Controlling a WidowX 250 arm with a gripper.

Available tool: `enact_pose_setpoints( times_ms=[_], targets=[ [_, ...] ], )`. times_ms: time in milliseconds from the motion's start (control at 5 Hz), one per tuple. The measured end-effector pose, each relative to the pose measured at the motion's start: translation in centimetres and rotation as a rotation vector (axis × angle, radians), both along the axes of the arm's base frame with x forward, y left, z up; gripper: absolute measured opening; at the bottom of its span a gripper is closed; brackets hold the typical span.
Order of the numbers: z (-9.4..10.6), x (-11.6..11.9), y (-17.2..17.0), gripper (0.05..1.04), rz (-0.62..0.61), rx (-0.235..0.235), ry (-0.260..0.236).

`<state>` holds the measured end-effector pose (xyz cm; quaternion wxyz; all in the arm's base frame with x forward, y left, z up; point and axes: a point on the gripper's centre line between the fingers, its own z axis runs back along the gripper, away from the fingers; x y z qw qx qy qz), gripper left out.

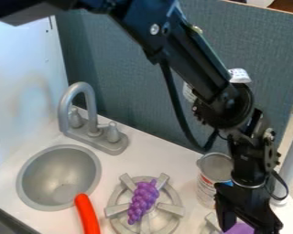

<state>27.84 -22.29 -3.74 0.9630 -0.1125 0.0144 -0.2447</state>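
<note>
In the camera view, the black two-finger claw (250, 225) is at the lower right, right at a partly hidden purple object (239, 229); it is open, not clenched. A white-labelled metal can (208, 188) stands just beside it. Purple toy grapes (143, 200) lie on a grey toy burner (117, 209), near an orange-red curved object (86, 214) by the round grey sink (58, 177).

No words or numbers are clear enough to read. A can (215, 167) on the right of the desk (173, 157) has a white label (206, 187) with small red marks, too tiny to read. A white tag (239, 75) by the black arm (188, 59) has little dark marks, too small to read too.
</note>
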Motion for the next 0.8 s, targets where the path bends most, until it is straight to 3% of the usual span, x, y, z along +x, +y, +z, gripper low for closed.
enact_pose_setpoints(
  times_ms=[600, 800],
  targets=[
    [-2.6, -0.5, -1.8, 0.961, 0.012, -0.016, 0.044],
    [-3.0, -0.5, -2.4, 0.694, 0.019, -0.011, 0.046]
  ],
)
